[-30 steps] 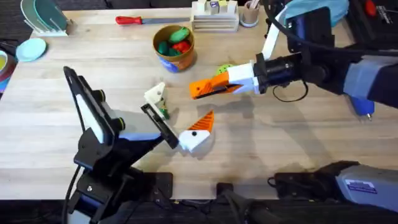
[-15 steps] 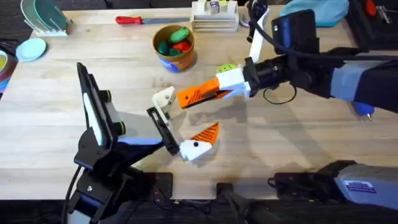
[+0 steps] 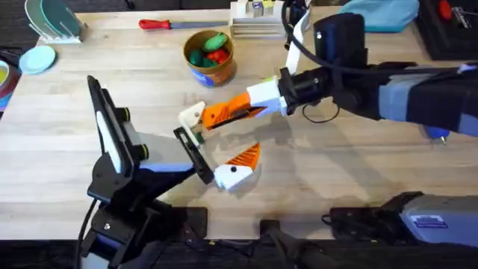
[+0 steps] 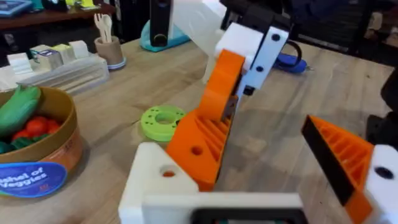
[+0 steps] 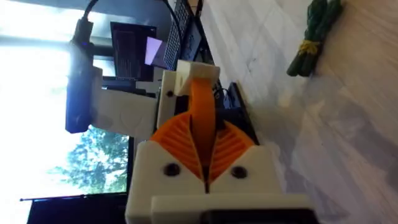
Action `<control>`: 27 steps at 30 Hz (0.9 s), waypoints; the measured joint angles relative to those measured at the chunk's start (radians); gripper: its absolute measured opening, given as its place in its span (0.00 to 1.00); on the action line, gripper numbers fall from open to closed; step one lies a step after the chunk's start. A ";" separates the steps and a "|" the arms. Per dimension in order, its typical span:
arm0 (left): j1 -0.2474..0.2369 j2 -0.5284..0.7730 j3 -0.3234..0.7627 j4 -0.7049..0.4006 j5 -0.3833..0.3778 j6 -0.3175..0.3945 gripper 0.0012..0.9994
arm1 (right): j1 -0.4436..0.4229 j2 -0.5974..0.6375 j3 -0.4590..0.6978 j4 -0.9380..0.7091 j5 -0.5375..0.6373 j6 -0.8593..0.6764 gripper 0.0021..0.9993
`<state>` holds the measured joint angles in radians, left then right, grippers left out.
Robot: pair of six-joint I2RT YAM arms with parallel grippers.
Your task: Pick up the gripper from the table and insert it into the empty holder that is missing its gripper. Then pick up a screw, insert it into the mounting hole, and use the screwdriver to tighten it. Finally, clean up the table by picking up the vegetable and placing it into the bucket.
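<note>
The right hand (image 3: 224, 113) reaches across the middle of the desk (image 3: 358, 172) from the right, its two orange ribbed fingers pressed together on the gripper (image 3: 211, 116), the loose orange wedge, which juts out past its fingertips. In the right wrist view the wedge (image 5: 201, 118) stands clamped upright between the two pads, and its far end meets the holder (image 5: 194, 73), the bare white mount of the left arm. From overhead that holder (image 3: 191, 114) sits at the wedge's tip, touching it, with the left hand (image 3: 213, 146) angled up from the lower left; the left hand's other finger (image 3: 243, 159), orange on its white mount, lies nearer the desk's front edge, well apart from the holder, so this hand stands wide open and grips nothing. The left wrist view shows the held wedge (image 4: 205, 140) resting against the holder (image 4: 155, 180), whose mounting hole (image 4: 168, 173) is a small round dot on its upper face. The vegetable (image 5: 313, 31), a dark-green bundle, lies on the bare wood just beside the meeting point. The bucket (image 3: 210, 54), holding red and green toy produce, stands toward the back of the desk, with a lime-green ring (image 4: 162, 121) between it and the hands. A red-handled tool (image 3: 168, 25) lies along the back edge.
</note>
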<state>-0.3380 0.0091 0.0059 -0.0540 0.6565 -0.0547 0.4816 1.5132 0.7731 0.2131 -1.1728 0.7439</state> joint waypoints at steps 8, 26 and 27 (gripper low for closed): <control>0.004 0.001 0.000 -0.003 0.055 -0.023 0.99 | 0.044 0.133 0.001 0.183 -0.043 0.110 0.00; 0.006 0.009 0.000 -0.007 0.105 -0.052 0.99 | 0.053 0.195 0.004 0.286 -0.084 0.203 0.08; 0.006 0.009 0.000 -0.007 0.105 -0.051 0.99 | 0.053 0.195 0.004 0.288 -0.087 0.204 0.12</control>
<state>-0.3321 0.0185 0.0059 -0.0608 0.7616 -0.1055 0.5346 1.7084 0.7769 0.5014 -1.2601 0.9477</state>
